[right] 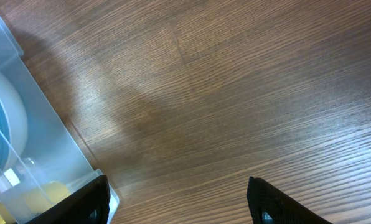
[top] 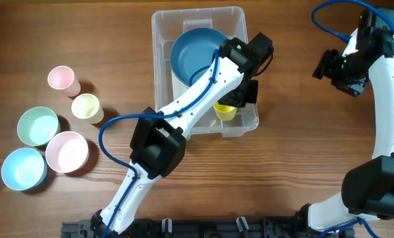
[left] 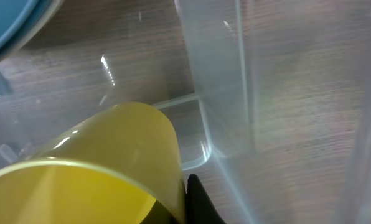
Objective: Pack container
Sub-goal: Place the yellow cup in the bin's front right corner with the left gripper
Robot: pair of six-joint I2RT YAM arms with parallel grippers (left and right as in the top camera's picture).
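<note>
Left pincer point(top: 232, 106) pinches yellow cup point(left: 104, 162) by its rim, low inside container point(top: 158, 59); releasing it tilted could topple it

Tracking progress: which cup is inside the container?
The bright yellow cup, at the container's near corner; the pink cup and pale yellow cup stand outside on the table.

My left arm point(top: 184, 109) stretches diagonally forward from the near edge, wrist tipped downward, and my left gripper point(top: 242, 98) is clamped on a yellow cup point(left: 98, 162). My right arm point(top: 389, 99) stands off to the side, its right gripper point(right: 179, 202) spread wide.
</note>
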